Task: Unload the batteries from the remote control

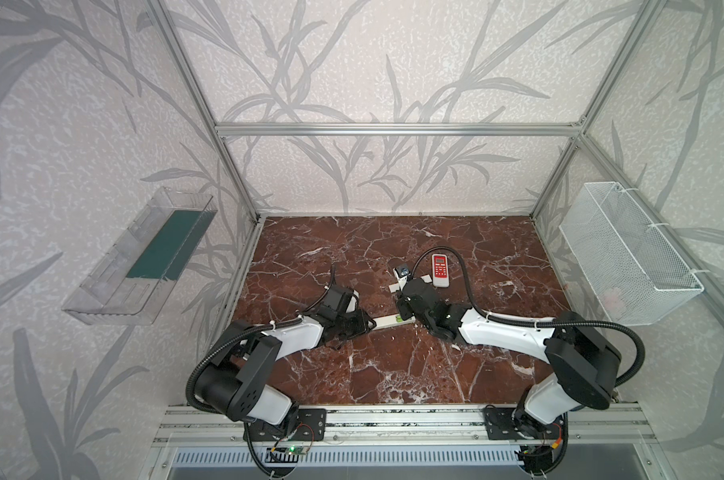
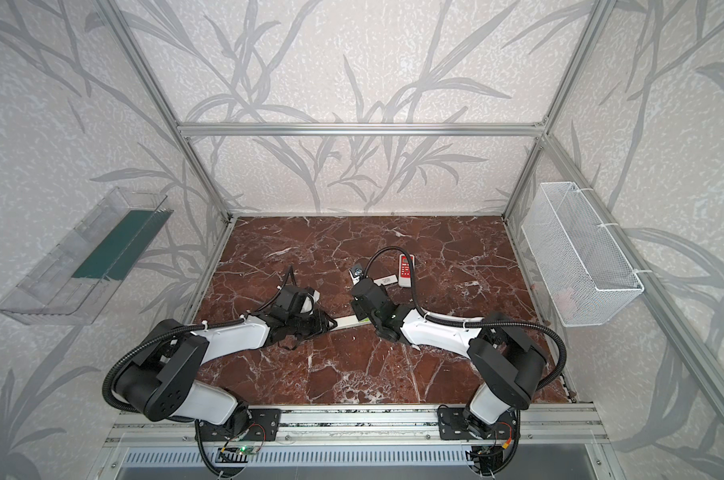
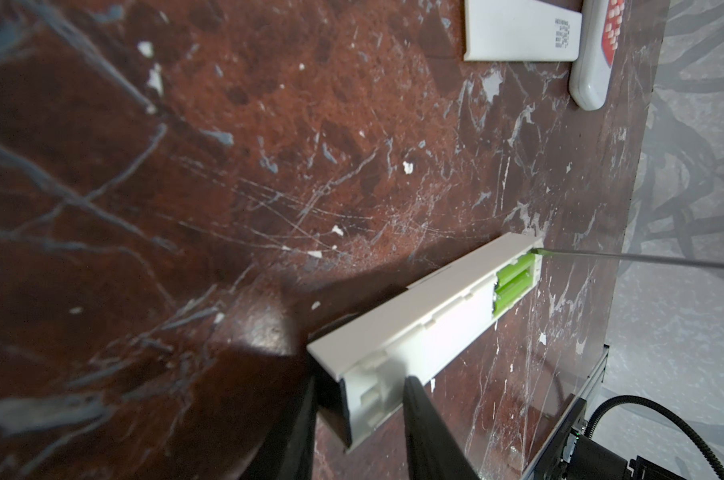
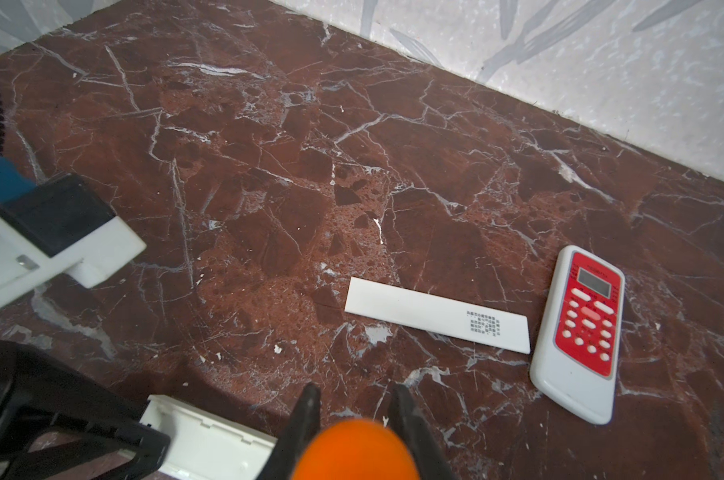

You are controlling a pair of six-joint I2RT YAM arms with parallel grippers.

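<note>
A long white remote control (image 1: 387,321) lies back-up on the marble table between my two grippers. Its compartment is open, and two lime-green batteries (image 3: 638,286) sit side by side at its far end; they are also green in a top view (image 1: 399,318). My left gripper (image 3: 360,399) is shut on the near end of the remote, one finger on each side. My right gripper (image 4: 356,390) is shut on an orange-handled tool (image 4: 356,449). The tool's thin shaft (image 3: 643,259) reaches down to the end of the compartment, its tip right beside the batteries.
A second white remote with a red face (image 4: 580,332) lies further back, and a flat white battery cover (image 4: 435,316) next to it. A small camera is mounted on the right wrist. A wire basket (image 1: 630,253) hangs on the right wall and a clear tray (image 1: 139,257) on the left.
</note>
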